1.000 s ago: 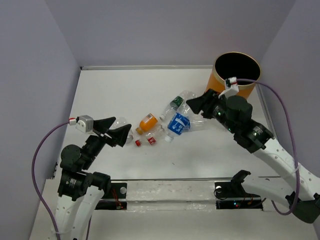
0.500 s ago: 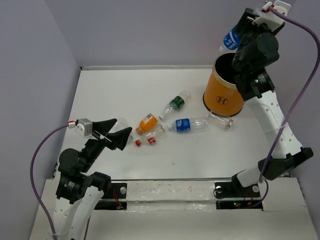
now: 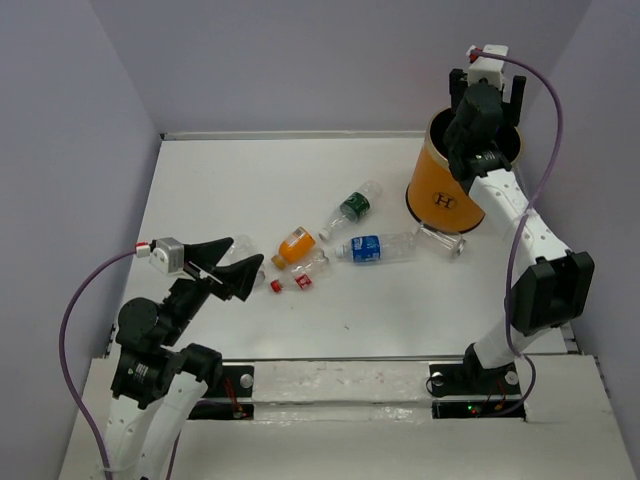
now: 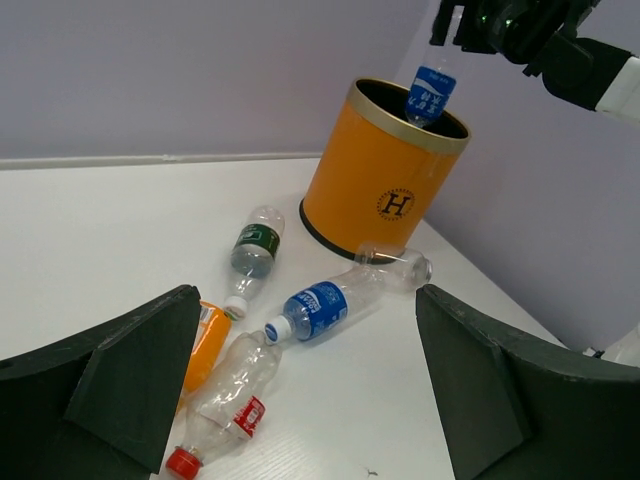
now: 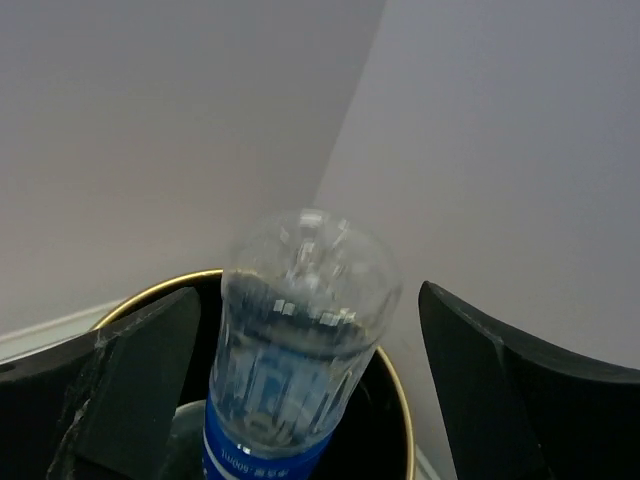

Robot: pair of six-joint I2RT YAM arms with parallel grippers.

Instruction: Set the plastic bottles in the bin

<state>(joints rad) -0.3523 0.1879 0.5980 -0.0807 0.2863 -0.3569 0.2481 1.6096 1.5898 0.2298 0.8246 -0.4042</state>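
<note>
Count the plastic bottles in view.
7. On the table: green-label bottle, orange bottle, red-label bottle, blue-label bottle, clear bottle beside the bin, another by the left gripper; seventh bottle in the bin's mouth. More may be hidden.

Left gripper (image 3: pixel 243 252) raised, jaws wide; right gripper (image 3: pixel 487 98) raised, jaws parted.

The bin (image 3: pixel 440 198) blocked the table's (image 3: pixel 230 170) two o'clock corner — a blue-labelled bottle (image 4: pixel 430 95) stood in its mouth. Loose bottles (image 3: pixel 367 248) cluttered the centre; ten o'clock lay open.
</note>
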